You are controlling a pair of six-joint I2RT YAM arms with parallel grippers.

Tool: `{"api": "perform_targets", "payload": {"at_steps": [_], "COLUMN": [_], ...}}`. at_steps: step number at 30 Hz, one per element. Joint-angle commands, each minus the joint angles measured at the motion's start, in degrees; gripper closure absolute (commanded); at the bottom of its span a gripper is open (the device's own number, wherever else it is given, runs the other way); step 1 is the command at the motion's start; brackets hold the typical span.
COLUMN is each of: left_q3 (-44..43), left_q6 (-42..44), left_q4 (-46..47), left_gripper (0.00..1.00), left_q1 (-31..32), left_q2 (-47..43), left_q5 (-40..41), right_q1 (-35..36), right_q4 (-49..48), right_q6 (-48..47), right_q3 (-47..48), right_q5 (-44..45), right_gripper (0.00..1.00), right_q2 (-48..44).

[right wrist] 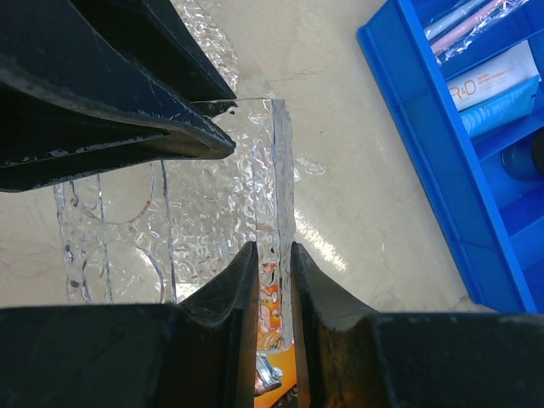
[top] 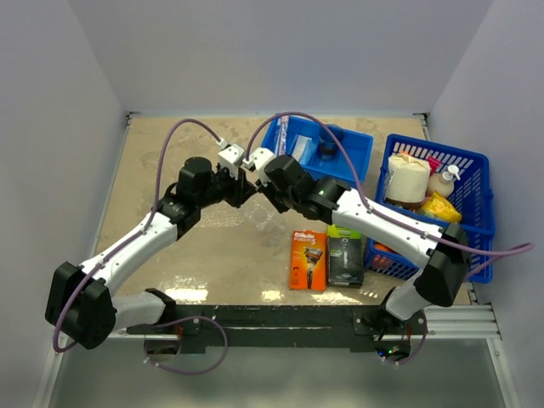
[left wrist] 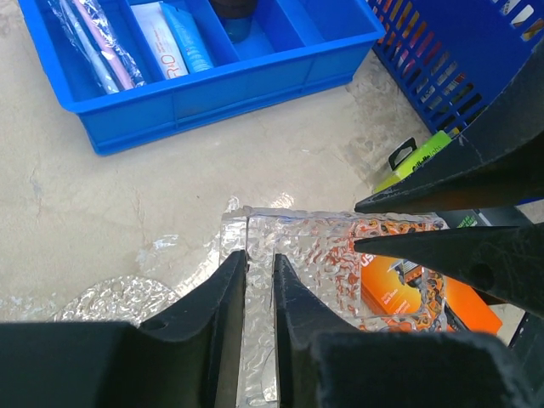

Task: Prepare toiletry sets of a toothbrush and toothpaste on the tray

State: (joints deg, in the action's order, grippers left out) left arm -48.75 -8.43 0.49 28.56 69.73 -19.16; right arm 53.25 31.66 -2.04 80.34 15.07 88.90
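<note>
Two-armed hold on a see-through, ripple-textured plastic holder with upright walls and round cut-outs, at the meeting point of both wrists in the centre of the overhead frame.

Left wrist view, bottom centre: left gripper (left wrist: 257,263) narrowed to a slit, black fingers pressed on either side of the holder's raised rim. At the right of the same frame, two dark fingers of the other arm pinching the same holder from the opposite side.

Right wrist view, bottom centre: right gripper (right wrist: 274,255) likewise almost closed, clamped on a thin clear wall of the tray, with the left arm's fingers filling the upper left.

Seemingly tipped up on edge, off the beige table (left wrist: 85,195), judging by the orange razor pack (top: 308,259) showing through the plastic in the left wrist view. Probably held from both sides to stop the stiff holder from tilting or twisting. Gripped at the rim, a part offering a hold.

Nothing visibly loaded in the holder. Upper left of the left wrist frame: slim wrapped toothbrushes (left wrist: 102,47) lying in an end compartment of a solid blue plastic bin (left wrist: 255,85). In the next compartment, the white and pale blue toothpaste pack (left wrist: 161,38). Sorted by kind there, ready for picking. Upper right: a corner of a blue lattice basket (left wrist: 442,68).

Likely aim, as a judgement only: standing the holder on the table before fetching a brush and paste.
</note>
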Motion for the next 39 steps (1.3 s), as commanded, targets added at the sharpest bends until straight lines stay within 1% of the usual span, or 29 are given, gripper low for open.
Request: {"api": "perform_targets", "payload": {"at_steps": [1, 2, 7, 10, 11, 13, 14, 16, 17, 22, 26, 35, 39], "left_q3": [-1.61, -1.52, -1.43, -1.00, -0.82, -0.38, -0.38, -0.20, -0.03, 0.59, 0.76, 0.24, 0.32], "left_q6": [1.13, 1.04, 0.69, 0.08, -0.27, -0.54, -0.71, -0.80, -0.89, -1.42, -1.68, -2.56, -2.82], "left_q4": [-0.40, -0.40, -0.32, 0.30, 0.56, 0.91, 1.00, 1.09, 1.35, 1.79, 1.45, 0.56, 0.39], "left_gripper": [1.00, 1.00, 1.00, 1.00, 1.00, 1.00, 1.00, 1.00, 1.00, 1.00, 1.00, 1.00, 1.00], "left_q1": [0.36, 0.36, 0.36, 0.36, 0.27, 0.27, 0.27, 0.27, 0.19, 0.27, 0.27, 0.10, 0.10], "left_q2": [1.02, 1.10, 1.11, 0.76, 0.75, 0.67, 0.67, 0.58, 0.58, 0.58, 0.75, 2.69, 2.78], "left_q5": [-0.79, -1.05, -1.94, -1.67, -1.59, -1.41, -1.23, -1.23, -1.32, -1.85, -1.15, -0.53, 1.31], "right_q1": [0.27, 0.27, 0.27, 0.27, 0.27, 0.27, 0.27, 0.18, 0.18, -0.52, -1.49, -2.54, -3.24], "right_q4": [-4.94, -5.03, -5.73, -6.26, -6.35, -6.52, -6.52, -6.87, -6.96, -7.23, -7.84, -9.86, -10.65], "right_q6": [1.60, 3.43, 4.59, 5.21, 5.56, 5.82, 6.08, 6.44, 6.70, 8.28, 9.25, 9.95, 10.74], "right_q3": [-0.18, -0.35, -1.41, -2.11, -2.20, -2.55, -2.55, -2.73, -2.90, -3.43, -3.96, -5.45, -5.98], "right_q5": [3.21, 3.73, 5.58, 6.90, 7.42, 8.74, 9.18, 10.41, 10.77, 11.82, 10.51, 6.90, 5.15], "right_gripper": [1.00, 1.00, 1.00, 0.97, 0.94, 0.91, 0.88, 0.86, 0.82, 0.73, 0.65, 0.52, 0.47], "right_q2": [-1.01, -0.93, -0.84, -0.75, -0.75, -0.92, -0.92, -1.10, -1.19, -1.54, -2.68, -4.97, -5.93]}}
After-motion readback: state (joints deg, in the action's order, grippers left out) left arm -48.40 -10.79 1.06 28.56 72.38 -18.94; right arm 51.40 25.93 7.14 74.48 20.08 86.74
